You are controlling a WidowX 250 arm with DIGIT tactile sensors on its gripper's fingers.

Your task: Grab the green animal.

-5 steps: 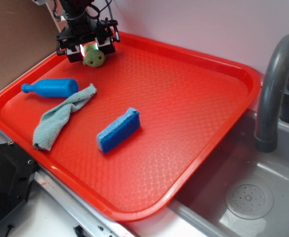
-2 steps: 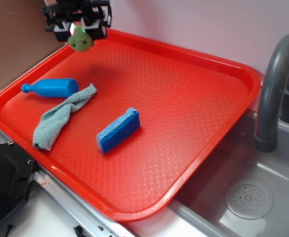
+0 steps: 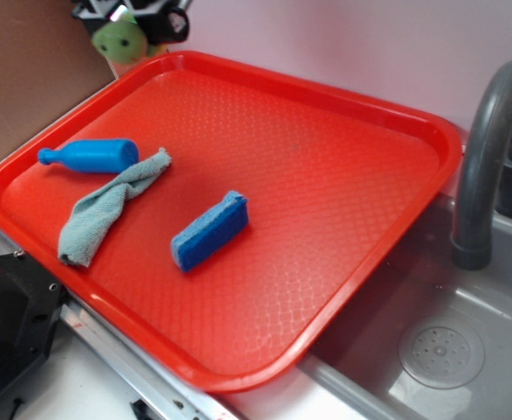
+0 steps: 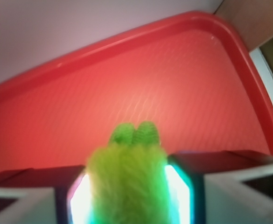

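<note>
Your tool (image 4: 127, 186) is clamped on the green animal (image 4: 127, 179), which hangs between its fingers well above the red tray (image 3: 326, 175) below, so the grab looks done, nothing left.

- The gripper (image 3: 131, 24) hangs at the top-left edge of the exterior view (mostly cropped).
- Its fingers (image 4: 178, 186) press both sides of the green animal (image 4: 127, 182), holding it aloft.
</note>
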